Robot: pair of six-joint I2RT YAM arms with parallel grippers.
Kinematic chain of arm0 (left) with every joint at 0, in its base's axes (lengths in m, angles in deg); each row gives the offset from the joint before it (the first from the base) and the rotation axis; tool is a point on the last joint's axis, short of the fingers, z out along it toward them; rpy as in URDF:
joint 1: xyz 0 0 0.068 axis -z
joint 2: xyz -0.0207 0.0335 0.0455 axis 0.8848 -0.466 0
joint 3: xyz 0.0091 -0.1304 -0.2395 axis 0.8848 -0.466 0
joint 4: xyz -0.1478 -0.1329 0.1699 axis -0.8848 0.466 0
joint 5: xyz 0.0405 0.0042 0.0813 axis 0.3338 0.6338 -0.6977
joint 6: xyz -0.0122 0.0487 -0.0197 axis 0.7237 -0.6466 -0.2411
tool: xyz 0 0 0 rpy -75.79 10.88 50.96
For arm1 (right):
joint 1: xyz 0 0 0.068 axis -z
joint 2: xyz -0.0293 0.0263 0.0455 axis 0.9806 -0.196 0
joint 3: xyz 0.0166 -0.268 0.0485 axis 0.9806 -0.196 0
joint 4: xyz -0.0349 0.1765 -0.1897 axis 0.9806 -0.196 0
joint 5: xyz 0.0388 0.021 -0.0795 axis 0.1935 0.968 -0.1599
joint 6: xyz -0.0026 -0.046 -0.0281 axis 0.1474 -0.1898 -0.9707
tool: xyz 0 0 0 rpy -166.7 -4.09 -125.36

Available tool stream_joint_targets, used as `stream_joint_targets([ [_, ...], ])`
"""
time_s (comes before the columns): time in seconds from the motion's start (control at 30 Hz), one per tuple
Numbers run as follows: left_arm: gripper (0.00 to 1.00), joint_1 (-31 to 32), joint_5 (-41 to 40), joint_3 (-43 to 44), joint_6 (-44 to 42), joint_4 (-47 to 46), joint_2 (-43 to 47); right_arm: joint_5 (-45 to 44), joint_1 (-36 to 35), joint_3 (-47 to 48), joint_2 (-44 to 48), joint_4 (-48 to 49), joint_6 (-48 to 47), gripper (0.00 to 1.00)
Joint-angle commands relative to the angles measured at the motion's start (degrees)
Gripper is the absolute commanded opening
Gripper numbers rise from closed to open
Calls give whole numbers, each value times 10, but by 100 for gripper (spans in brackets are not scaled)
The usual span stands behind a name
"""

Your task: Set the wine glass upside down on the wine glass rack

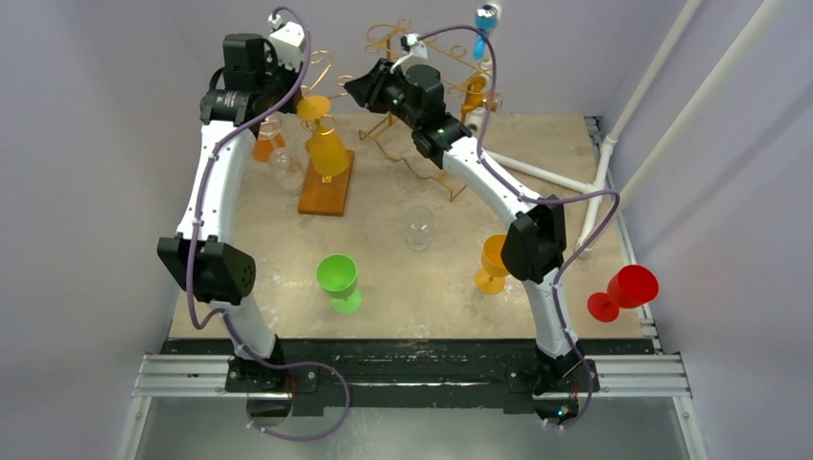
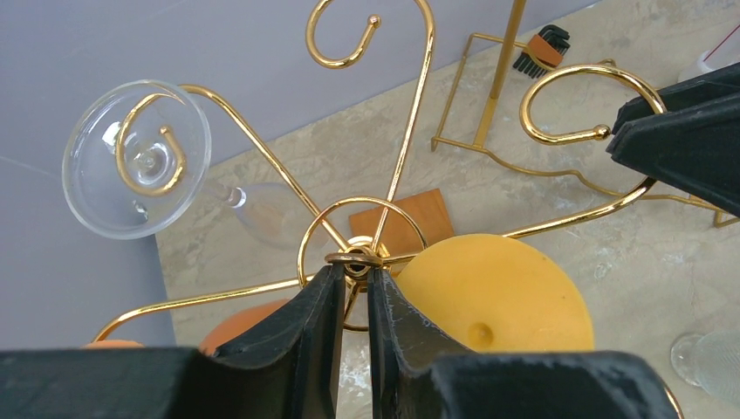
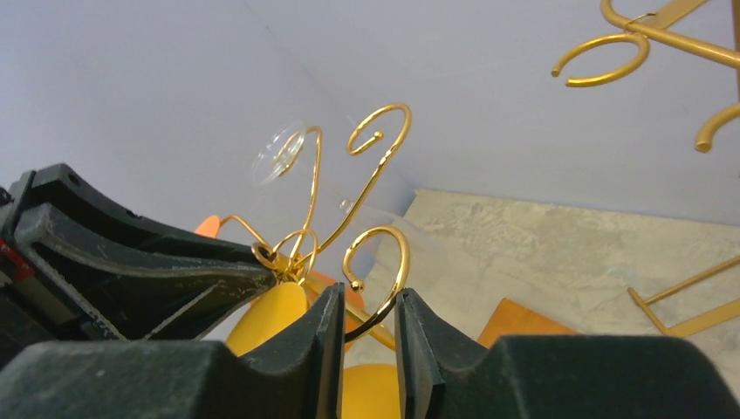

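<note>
A gold wire wine glass rack point(image 1: 326, 187) on a wooden base stands at the back left. A yellow wine glass point(image 1: 327, 151) hangs upside down from it, its round foot point(image 2: 493, 292) resting on an arm beside the hub. My left gripper point(image 2: 353, 275) is above the rack, its fingers nearly together on the small ring at the hub point(image 2: 358, 258). My right gripper point(image 3: 368, 301) comes in from the right. A curled hook wire point(image 3: 384, 288) crosses its narrow gap from pad to pad.
A clear glass point(image 2: 138, 159) and an orange glass point(image 1: 267, 146) also hang on this rack. A second gold rack point(image 1: 412, 125) stands behind. Green point(image 1: 337, 278), clear point(image 1: 419, 227) and amber point(image 1: 492, 261) glasses stand on the table; a red one point(image 1: 623, 290) is at the right edge.
</note>
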Motion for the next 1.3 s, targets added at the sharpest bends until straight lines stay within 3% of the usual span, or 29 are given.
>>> stream_joint_targets([
  [0.0, 19, 9, 22, -8, -6, -16, 13, -13, 1, 22, 6, 30, 15, 23],
  [0.2, 18, 9, 20, -2, -4, -22, 1, -29, -14, -26, 34, 37, 22, 6],
  [0.47, 18, 9, 21, 39, 2, -16, -30, -65, -45, -158, 103, 72, 42, 3],
  [0.73, 18, 10, 18, 53, 5, -16, -44, -58, -63, -196, 121, 74, 45, 9],
  [0.83, 17, 9, 16, 51, 4, -17, -45, -51, -65, -197, 122, 64, 49, 17],
  [0.93, 17, 9, 16, 53, 5, -18, -46, -53, -65, -212, 133, 59, 43, 32],
  [1.17, 16, 9, 15, 44, 1, -16, -38, -68, -55, -292, 194, 101, -17, 75],
  [1.23, 16, 9, 17, 44, 0, -15, -34, -58, -53, -316, 211, 123, -43, 98],
  [1.27, 16, 9, 18, 44, -1, -15, -34, -51, -53, -327, 217, 132, -55, 99],
])
